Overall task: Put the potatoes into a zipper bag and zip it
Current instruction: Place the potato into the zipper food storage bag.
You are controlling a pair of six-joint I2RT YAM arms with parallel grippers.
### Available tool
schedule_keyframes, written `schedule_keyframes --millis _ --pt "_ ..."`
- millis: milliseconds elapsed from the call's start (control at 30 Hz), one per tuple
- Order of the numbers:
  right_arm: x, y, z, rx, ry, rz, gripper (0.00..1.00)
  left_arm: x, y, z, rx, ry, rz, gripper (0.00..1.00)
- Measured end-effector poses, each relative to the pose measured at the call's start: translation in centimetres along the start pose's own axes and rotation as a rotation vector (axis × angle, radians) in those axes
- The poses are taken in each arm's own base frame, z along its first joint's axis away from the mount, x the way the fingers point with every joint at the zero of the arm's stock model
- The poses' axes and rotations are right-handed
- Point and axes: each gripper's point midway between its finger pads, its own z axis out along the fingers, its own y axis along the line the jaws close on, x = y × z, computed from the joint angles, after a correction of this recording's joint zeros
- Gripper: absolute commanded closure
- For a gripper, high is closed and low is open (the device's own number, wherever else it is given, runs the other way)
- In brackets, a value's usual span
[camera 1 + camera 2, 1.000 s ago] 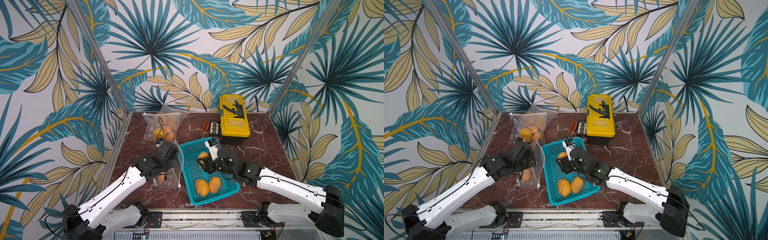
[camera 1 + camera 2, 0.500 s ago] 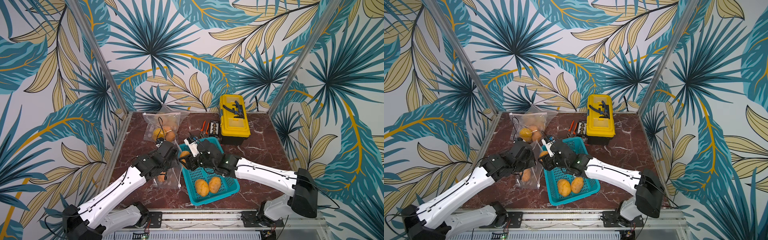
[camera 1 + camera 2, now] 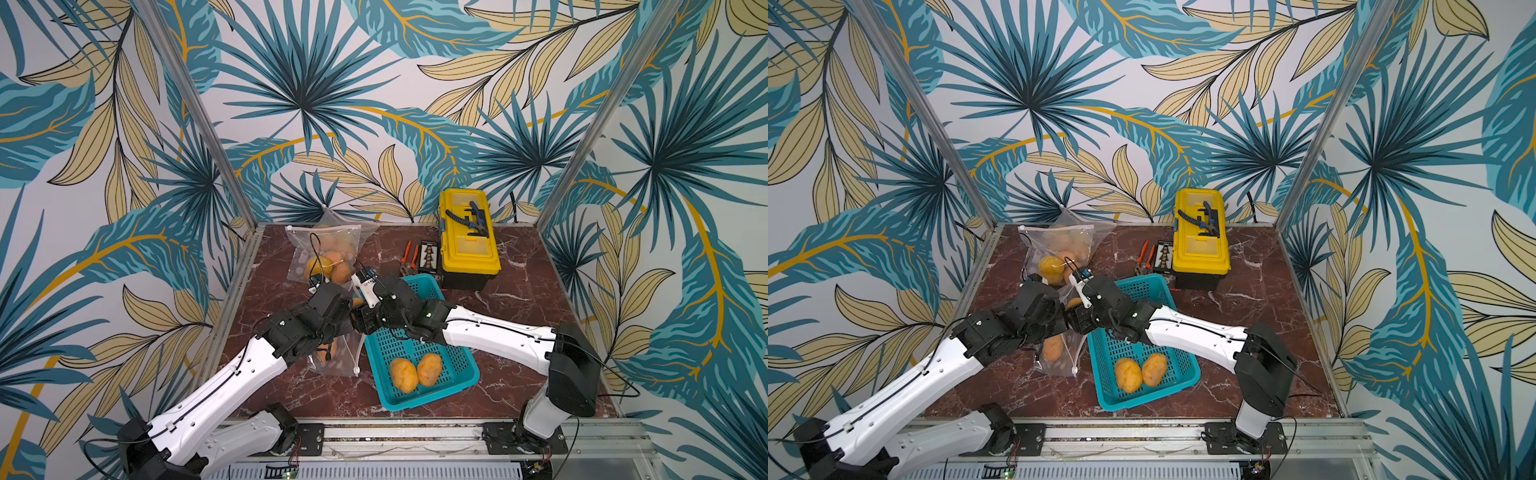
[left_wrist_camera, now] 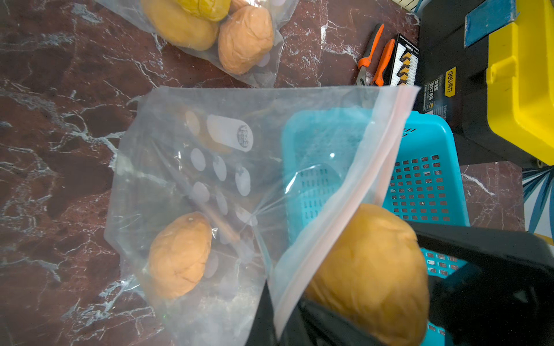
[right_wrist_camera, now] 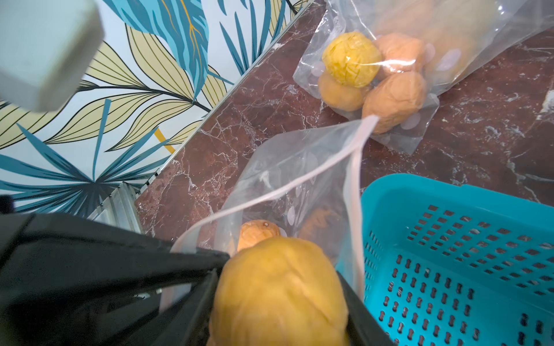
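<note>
the left gripper (image 4: 274, 325) is pinched tight on the open zipper bag (image 4: 209, 143) rim. the right gripper (image 5: 281, 287) clasps a potato (image 5: 278, 311) right at that mouth; another potato (image 4: 178, 257) lies inside, just beyond its tips. two potatoes (image 3: 414, 372) sit in the blue basket (image 3: 465, 374) on the near side of its wrist.

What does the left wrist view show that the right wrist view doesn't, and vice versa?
Left wrist only: the yellow plastic toolbox, orange-handled pliers and black bit case beside it. Right wrist only: the metal rail along the table edge and a blurred pale block near the lens. Both: the open clear zipper bag with a tan potato inside, the yellow potato in the right gripper at its mouth, the teal perforated basket, and a second clear bag of potatoes on the marble table.
</note>
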Motion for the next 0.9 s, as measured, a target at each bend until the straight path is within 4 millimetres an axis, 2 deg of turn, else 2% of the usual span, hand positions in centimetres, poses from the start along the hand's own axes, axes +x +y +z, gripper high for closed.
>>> schedule_keyframes --millis 167,233,333,433,600,733,900 --pt "-0.2 -0.7 0.6 0.037 0.008 0.018 0.72 0.0 0.0 0.0 0.002 0.0 0.001 1.0" --pt "-0.2 -1.0 0.9 0.046 0.013 0.029 0.69 0.0 -0.3 -0.1 0.016 0.001 0.002 1.0" --pt "-0.1 -1.2 1.2 0.053 0.019 0.042 0.58 -0.2 -0.6 -0.5 0.041 -0.01 -0.002 1.0" --pt "0.0 -1.4 1.4 0.055 0.025 0.051 0.38 -0.5 -0.9 -0.9 0.06 -0.021 -0.007 1.0" --pt "0.1 -1.7 1.4 0.064 0.029 0.059 0.22 -0.6 -1.0 -1.0 0.067 -0.027 -0.009 1.0" --pt "0.5 -2.3 1.4 0.088 0.031 0.06 0.14 -0.6 -0.9 -1.0 0.065 -0.027 -0.009 1.0" --pt "1.3 -2.8 0.7 0.102 0.039 0.057 0.11 -0.5 -0.7 -0.9 0.063 -0.031 -0.012 1.0"
